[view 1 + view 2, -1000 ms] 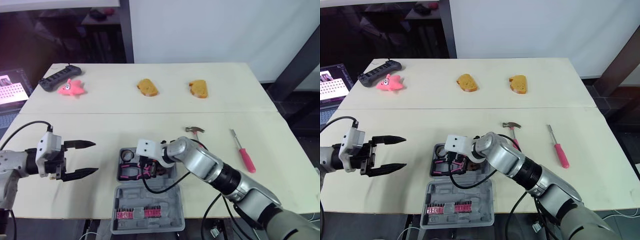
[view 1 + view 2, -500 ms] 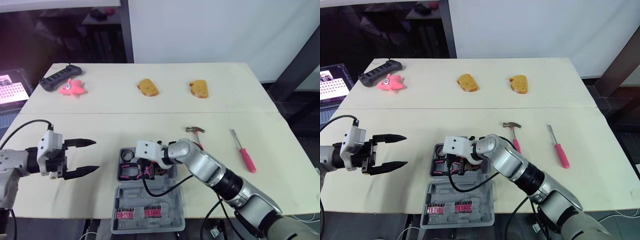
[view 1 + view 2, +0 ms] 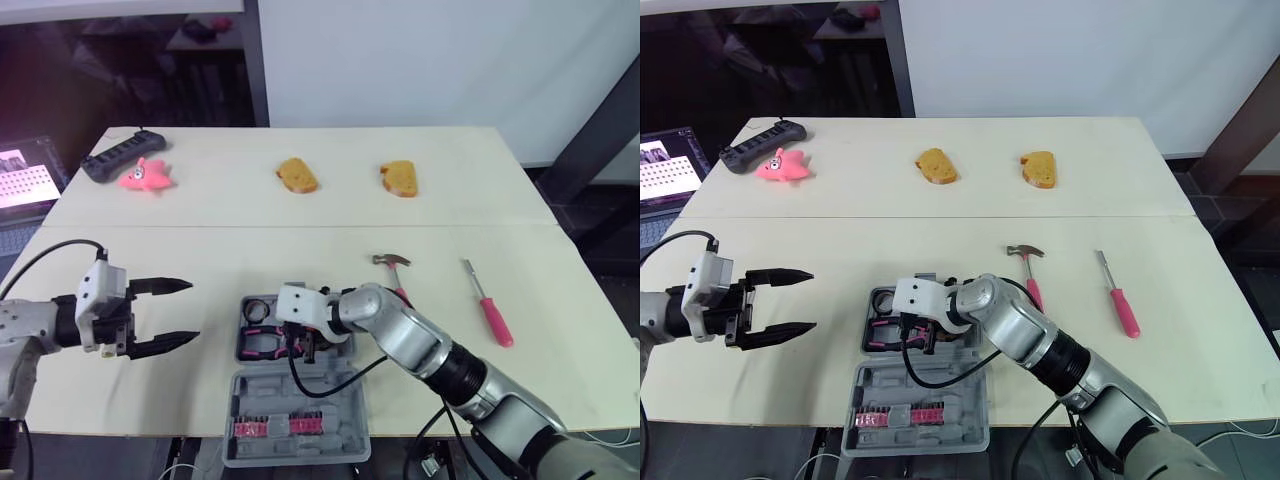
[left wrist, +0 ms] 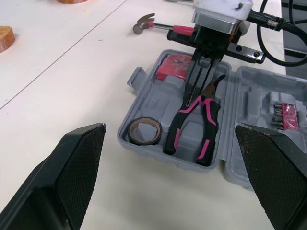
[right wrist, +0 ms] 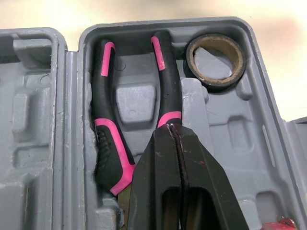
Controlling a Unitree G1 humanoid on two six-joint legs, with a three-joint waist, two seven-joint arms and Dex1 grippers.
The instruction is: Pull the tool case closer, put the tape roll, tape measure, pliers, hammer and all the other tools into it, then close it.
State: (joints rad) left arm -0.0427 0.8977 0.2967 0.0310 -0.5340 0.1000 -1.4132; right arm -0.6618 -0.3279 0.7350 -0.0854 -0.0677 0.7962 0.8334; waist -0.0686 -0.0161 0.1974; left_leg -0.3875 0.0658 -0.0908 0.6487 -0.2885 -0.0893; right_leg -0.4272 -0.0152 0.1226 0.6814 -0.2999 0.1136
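The grey tool case (image 3: 300, 392) lies open near the table's front edge. In its tray are a brown tape roll (image 4: 146, 131), pink-and-black pliers (image 4: 206, 117) and a red tape measure (image 4: 174, 65). A row of bits (image 3: 275, 428) sits in its lid. My right gripper (image 5: 171, 127) is shut, its tips down on the pliers where the handles meet. To the left of the case my left gripper (image 3: 193, 311) hovers open, holding nothing. A hammer (image 3: 392, 266) and a red-handled screwdriver (image 3: 487, 303) lie on the table to the right of the case.
Two pieces of bread (image 3: 297, 175) (image 3: 398, 178) lie at the back of the table. A pink toy (image 3: 145, 177) and a black power strip (image 3: 118, 157) sit at the back left. A laptop screen (image 3: 20, 175) glows beyond the table's left edge.
My right gripper has edged slightly right and lower over the pliers, which stay in the tray. The left gripper has hardly moved.
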